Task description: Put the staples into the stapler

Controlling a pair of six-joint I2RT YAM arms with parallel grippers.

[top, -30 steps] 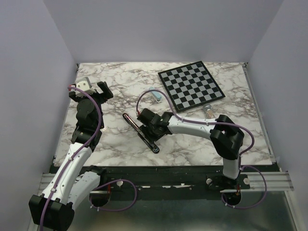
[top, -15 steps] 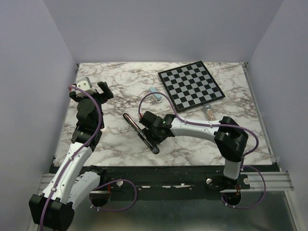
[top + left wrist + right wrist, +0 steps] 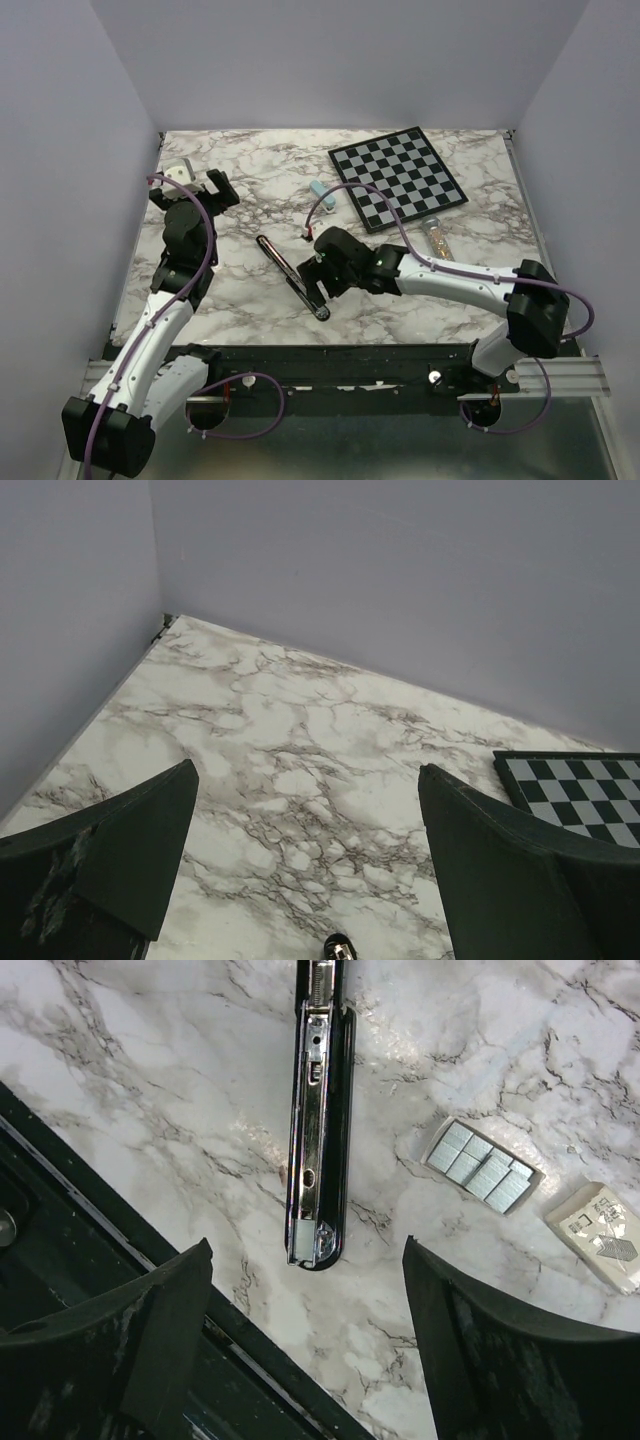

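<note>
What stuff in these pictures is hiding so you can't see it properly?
- Top view: the staples are hidden under the right arm.
- Right wrist view: one end of the stapler is cut off by the top edge.
- Left wrist view: the chessboard is mostly cut off by the right edge.

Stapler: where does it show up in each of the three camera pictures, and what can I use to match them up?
Top external: the stapler lies diagonally just left of centre, towards the near edge.
Left wrist: only the stapler's tip shows at the bottom edge, just right of centre.
Right wrist: the stapler runs from the top edge down the middle, with its shiny channel showing.
Shared landmark: the marble table, which also shows in the left wrist and right wrist views.
</note>
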